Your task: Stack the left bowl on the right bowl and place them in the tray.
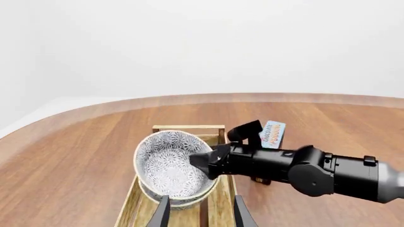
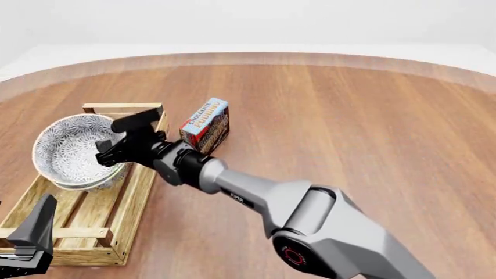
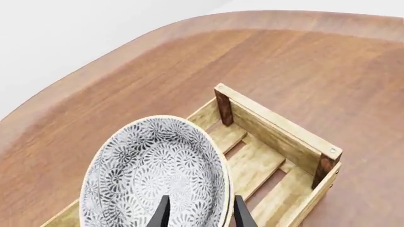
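Note:
The two grey-floral bowls are nested and lie tilted in the far end of the wooden tray (image 2: 133, 195). I take the upper one (image 2: 68, 148) for the left bowl and the lower one (image 2: 90, 185), of which only a sliver shows, for the right bowl. My right gripper (image 2: 108, 153) straddles the stack's rim on the side facing the pudding box, its fingers spread wide in the right wrist view (image 3: 200, 215). My left gripper (image 2: 27, 247) hangs open over the tray's near end, apart from the bowls (image 1: 167, 163).
A small chocolate pudding box (image 2: 205, 125) stands upright just right of the tray's far corner, close behind the right arm's wrist. The right arm stretches diagonally across the table's near middle. The round wooden table's edge curves along the back.

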Action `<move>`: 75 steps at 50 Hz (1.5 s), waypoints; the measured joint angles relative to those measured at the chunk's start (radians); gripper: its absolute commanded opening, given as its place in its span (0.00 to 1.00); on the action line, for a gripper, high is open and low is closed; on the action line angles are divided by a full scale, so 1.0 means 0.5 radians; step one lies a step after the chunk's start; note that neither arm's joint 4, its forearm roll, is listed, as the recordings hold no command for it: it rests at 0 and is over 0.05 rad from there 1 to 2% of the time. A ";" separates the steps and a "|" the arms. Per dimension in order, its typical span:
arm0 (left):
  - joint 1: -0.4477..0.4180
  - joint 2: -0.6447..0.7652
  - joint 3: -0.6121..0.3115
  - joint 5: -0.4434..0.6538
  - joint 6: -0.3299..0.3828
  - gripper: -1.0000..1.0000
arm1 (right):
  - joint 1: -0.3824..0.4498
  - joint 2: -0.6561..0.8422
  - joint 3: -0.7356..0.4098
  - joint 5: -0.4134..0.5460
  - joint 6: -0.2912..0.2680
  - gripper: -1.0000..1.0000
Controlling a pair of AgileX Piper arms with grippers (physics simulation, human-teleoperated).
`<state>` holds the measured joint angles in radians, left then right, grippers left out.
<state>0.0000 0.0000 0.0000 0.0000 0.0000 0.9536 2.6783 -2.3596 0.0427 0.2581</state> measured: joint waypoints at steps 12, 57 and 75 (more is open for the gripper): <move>0.000 0.000 0.000 0.000 0.000 1.00 | -0.003 0.043 -0.062 0.049 -0.002 1.00; 0.000 0.000 0.000 0.000 0.000 1.00 | -0.053 -0.184 -0.015 0.376 -0.278 1.00; 0.000 0.000 0.000 0.000 0.000 1.00 | -0.044 -0.680 0.414 0.397 -0.498 1.00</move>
<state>0.0000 0.0000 0.0000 0.0000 0.0000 0.9317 2.3381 -2.1527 0.2410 0.0092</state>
